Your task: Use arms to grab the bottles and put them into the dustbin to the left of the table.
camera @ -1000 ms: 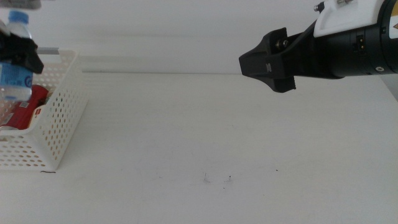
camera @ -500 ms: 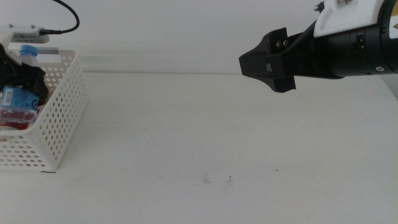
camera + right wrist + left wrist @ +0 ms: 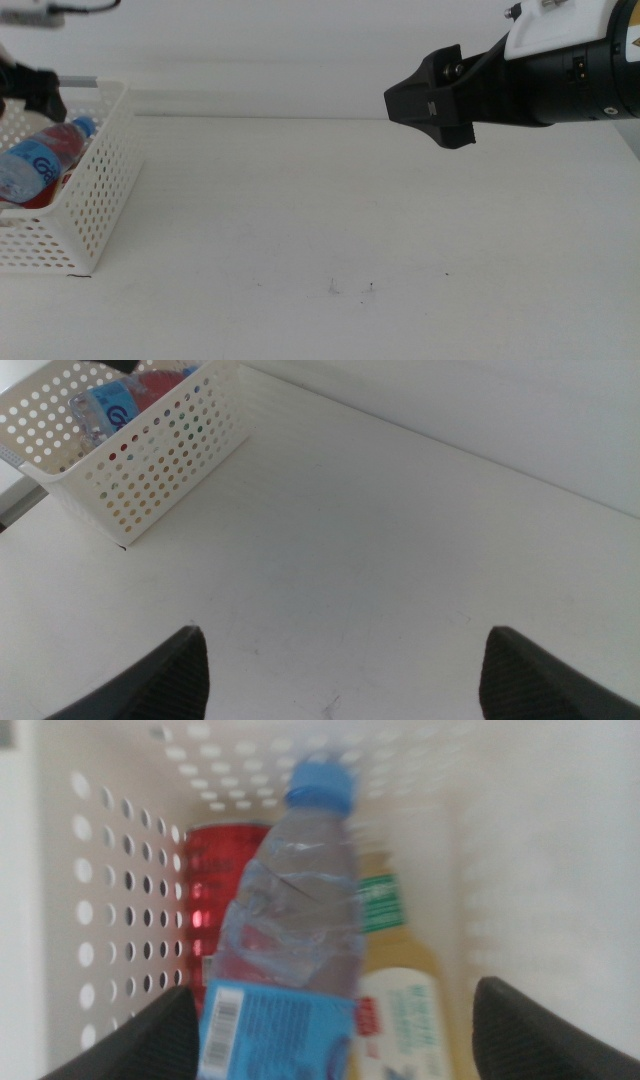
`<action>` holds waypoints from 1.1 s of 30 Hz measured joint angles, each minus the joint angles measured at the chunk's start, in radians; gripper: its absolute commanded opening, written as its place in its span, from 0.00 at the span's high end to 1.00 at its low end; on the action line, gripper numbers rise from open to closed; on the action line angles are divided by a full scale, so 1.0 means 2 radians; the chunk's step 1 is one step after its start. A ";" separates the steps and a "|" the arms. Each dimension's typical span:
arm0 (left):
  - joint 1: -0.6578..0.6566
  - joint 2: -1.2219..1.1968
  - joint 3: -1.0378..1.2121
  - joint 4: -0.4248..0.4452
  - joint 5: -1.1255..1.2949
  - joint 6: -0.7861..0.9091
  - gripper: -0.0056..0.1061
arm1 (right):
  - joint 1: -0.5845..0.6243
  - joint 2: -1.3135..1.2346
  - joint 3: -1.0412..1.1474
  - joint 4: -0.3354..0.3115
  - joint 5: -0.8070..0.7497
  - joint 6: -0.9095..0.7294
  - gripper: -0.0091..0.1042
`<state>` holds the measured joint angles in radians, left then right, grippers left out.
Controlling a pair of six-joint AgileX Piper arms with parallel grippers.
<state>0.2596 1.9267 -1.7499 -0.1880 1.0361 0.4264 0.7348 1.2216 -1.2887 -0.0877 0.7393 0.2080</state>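
Lying tilted in the dustbin (image 3: 95,215) at the middle view's far left, the water bottle (image 3: 290,935) rests on the red can (image 3: 215,870) and juice bottle (image 3: 400,1010). Above it, the left gripper (image 3: 330,1030) has jaws spread wide and empty, so a clean finish probably means lifting straight up clear of the rim. At upper right the right gripper (image 3: 345,670) waits, jaws apart.

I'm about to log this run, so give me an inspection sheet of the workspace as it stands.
Surface: flat white table, a few small dark specks near the front.
Job's things: white perforated plastic dustbin at the table's left end; in it the clear water bottle with blue cap and label lies on the slim red can and the yellow juice bottle.
Clutter: nothing seen.
Grippers: left gripper open above the dustbin, holding nothing; right gripper waits raised over the table's right side, open by its wrist view.
Cables: a dark cable at the top left corner.
Surroundings: plain white wall behind.
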 measured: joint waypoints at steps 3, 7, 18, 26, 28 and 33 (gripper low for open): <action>-0.026 -0.060 0.030 0.010 -0.007 -0.016 0.11 | 0.000 0.000 0.000 0.000 0.000 0.000 0.16; -0.072 -0.165 0.108 0.013 -0.055 -0.040 0.11 | 0.000 0.000 0.000 0.000 0.000 0.000 0.16; -0.163 -0.423 0.247 -0.032 -0.114 -0.055 0.11 | 0.000 0.000 0.000 0.000 0.000 0.000 0.16; -0.193 -0.538 0.321 0.003 -0.119 -0.128 0.11 | 0.000 0.000 0.000 0.000 0.000 0.000 0.16; -0.206 -0.572 0.352 0.023 -0.139 -0.145 0.11 | 0.000 0.000 0.000 0.000 0.000 0.000 0.16; -0.214 -0.630 0.403 0.045 -0.164 -0.174 0.11 | 0.000 0.000 0.000 0.000 0.000 0.000 0.16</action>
<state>-0.1686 0.6665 -0.9439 -0.0975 0.7089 0.0779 0.7348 1.2216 -1.2887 -0.0877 0.7393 0.2080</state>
